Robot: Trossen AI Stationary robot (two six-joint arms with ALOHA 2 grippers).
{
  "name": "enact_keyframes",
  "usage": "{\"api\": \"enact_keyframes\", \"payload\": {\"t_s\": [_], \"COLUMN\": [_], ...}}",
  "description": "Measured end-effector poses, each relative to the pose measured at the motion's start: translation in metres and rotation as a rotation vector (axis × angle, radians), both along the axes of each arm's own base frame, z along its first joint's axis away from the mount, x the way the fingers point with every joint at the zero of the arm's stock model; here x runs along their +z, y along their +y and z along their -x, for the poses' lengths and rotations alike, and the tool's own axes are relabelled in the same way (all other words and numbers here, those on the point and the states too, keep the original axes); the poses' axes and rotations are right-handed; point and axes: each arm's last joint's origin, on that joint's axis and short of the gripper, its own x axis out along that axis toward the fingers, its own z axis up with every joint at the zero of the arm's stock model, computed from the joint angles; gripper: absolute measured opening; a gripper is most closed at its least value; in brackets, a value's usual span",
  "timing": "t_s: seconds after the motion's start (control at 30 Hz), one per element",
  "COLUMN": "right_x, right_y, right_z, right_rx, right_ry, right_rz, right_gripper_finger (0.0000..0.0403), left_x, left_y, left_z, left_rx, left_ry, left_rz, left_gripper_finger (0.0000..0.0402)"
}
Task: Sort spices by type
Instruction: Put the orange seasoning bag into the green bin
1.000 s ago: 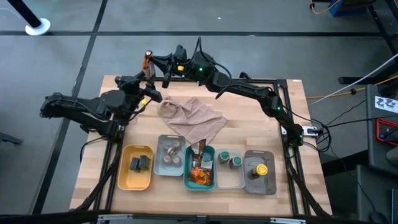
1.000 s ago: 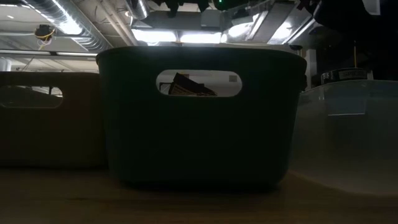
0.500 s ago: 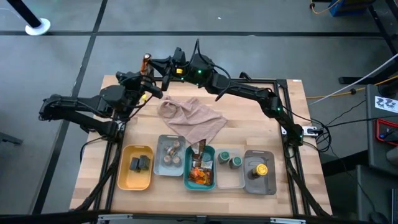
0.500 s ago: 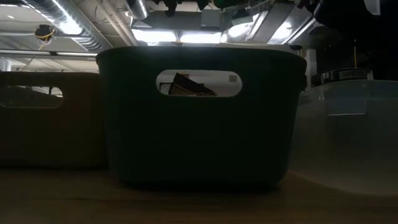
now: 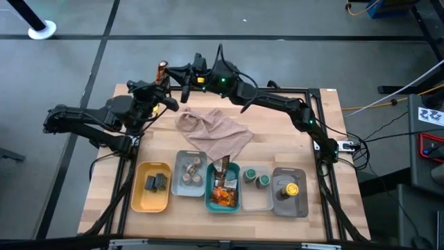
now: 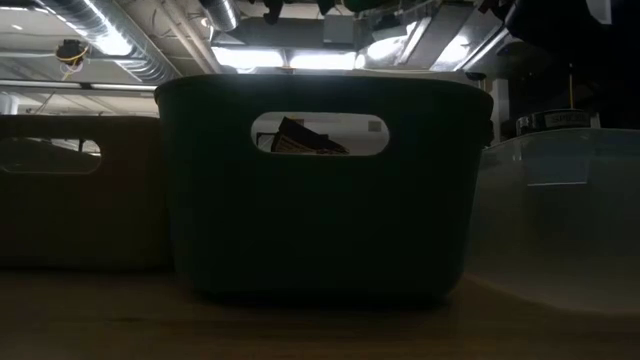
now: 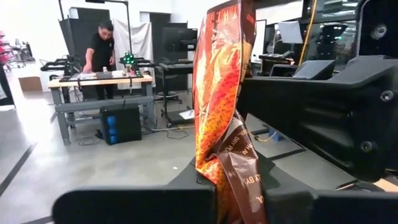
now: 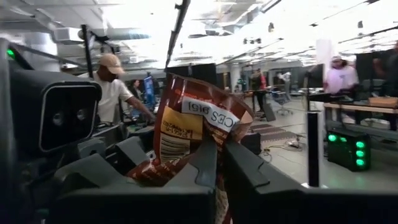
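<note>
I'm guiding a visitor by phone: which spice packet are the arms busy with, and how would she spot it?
Look past the far edge of the wooden table, beyond the crumpled beige-pink cloth, where the two dark arms meet. There the left claw and right claw are both shut on one orange-brown packet. Unlike the packets lying in the teal tray, it is held in the air.

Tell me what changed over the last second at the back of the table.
The left gripper closed its fingers on the orange-brown packet, which the right gripper already held shut; both now pinch it beyond the table's far edge. The trays and cloth stayed put.
</note>
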Motion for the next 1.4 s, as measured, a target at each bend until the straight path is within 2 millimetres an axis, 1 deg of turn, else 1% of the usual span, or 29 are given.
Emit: {"api": "enact_keyframes", "payload": {"t_s": [0.07,0.13,0.2,0.33,0.43,0.53,0.63,0.7,0.77,0.87,0.97,1.13,1.27,1.4], "right_x": [0.001,0.002,0.002,0.001,0.002,0.011,0.020,0.028,0.038,0.051,0.054,0.055,0.046,0.038], "right_y": [0.001,0.001,0.001,0.001,-0.003,-0.009,-0.018,-0.025,-0.030,-0.035,-0.041,-0.047,-0.052,-0.057], "right_z": [0.000,0.001,0.001,0.000,0.004,0.019,0.037,0.053,0.067,0.088,0.104,0.128,0.136,0.142], "right_rx": [0.033,0.058,0.060,0.030,0.029,0.066,0.073,0.060,0.041,0.014,-0.004,-0.025,-0.030,-0.035], "right_ry": [0.003,0.008,0.012,0.019,0.076,0.181,0.283,0.334,0.363,0.414,0.486,0.605,0.709,0.787], "right_rz": [0.031,0.078,0.103,0.085,0.069,0.050,0.019,0.003,0.020,0.047,0.034,-0.025,-0.077,-0.106], "right_gripper_finger": [0.0020,0.0032,0.0054,0.0108,0.0141,0.0159,0.0166,0.0167,0.0167,0.0167,0.0167,0.0168,0.0168,0.0168], "left_x": [0.000,0.000,0.000,0.000,-0.001,-0.004,-0.008,-0.011,-0.015,-0.022,-0.033,-0.059,-0.080,-0.100], "left_y": [0.000,0.000,-0.001,-0.004,-0.008,-0.014,-0.020,-0.025,-0.030,-0.039,-0.049,-0.067,-0.085,-0.103], "left_z": [0.000,0.000,0.000,0.000,0.000,0.000,0.000,-0.003,-0.007,-0.018,-0.032,-0.055,-0.073,-0.085], "left_rx": [0.000,-0.002,-0.008,-0.025,-0.046,-0.083,-0.122,-0.185,-0.294,-0.461,-0.596,-0.764,-0.852,-0.894], "left_ry": [-0.001,-0.005,-0.006,-0.006,0.018,0.055,0.071,0.039,-0.005,-0.084,-0.132,-0.188,-0.200,-0.172], "left_rz": [0.000,0.001,0.001,0.001,-0.004,-0.009,-0.002,0.024,0.070,0.173,0.311,0.647,0.945,1.277], "left_gripper_finger": [0.0013,0.0013,0.0013,0.0013,0.0013,0.0013,0.0013,0.0013,0.0013,0.0013,0.0012,0.0014,0.0012,0.0016]}}
